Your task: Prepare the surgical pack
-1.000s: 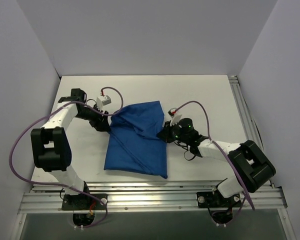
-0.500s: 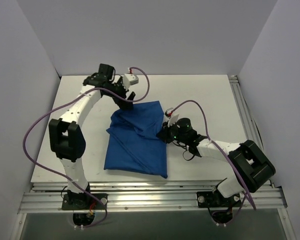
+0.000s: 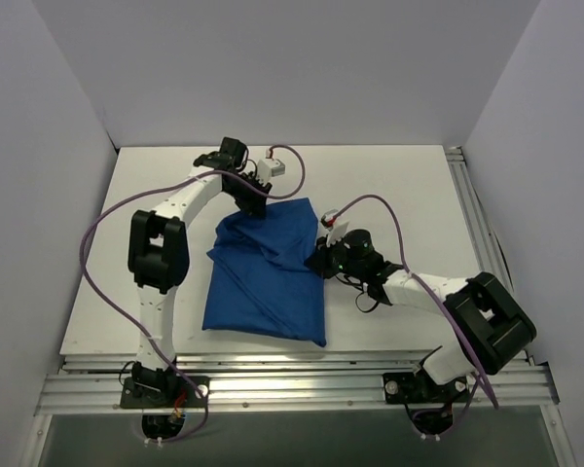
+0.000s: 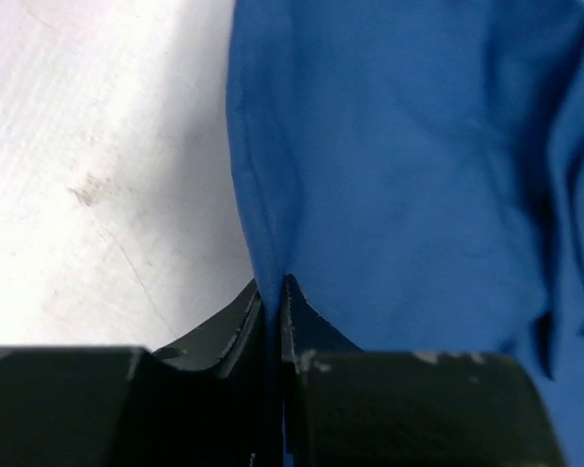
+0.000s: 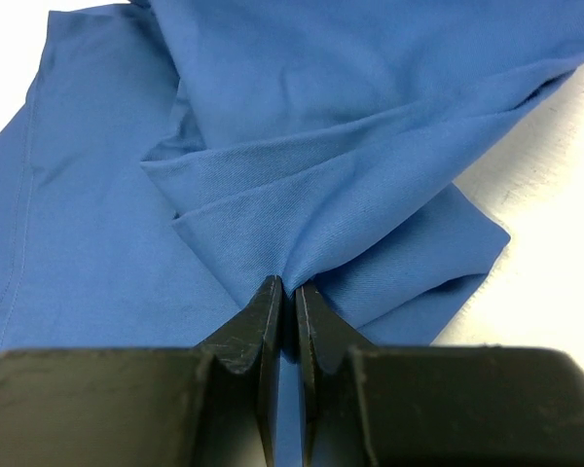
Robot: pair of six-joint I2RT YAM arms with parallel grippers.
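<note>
Notably, the left gripper [image 4: 274, 287] and right gripper [image 5: 292, 292] each clamp a fold of the blue cloth [image 3: 268, 272], whose bulk spreads ahead of both jaws.

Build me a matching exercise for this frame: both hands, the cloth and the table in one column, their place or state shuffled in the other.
1. left hand
2. right hand
3. blue cloth
4. table

A. white, under everything
B. shut on the cloth's far left edge
C. folded over, lying mid-table
D. shut on a fold at the cloth's right side

Pairs: 1-B, 2-D, 3-C, 4-A.
</note>
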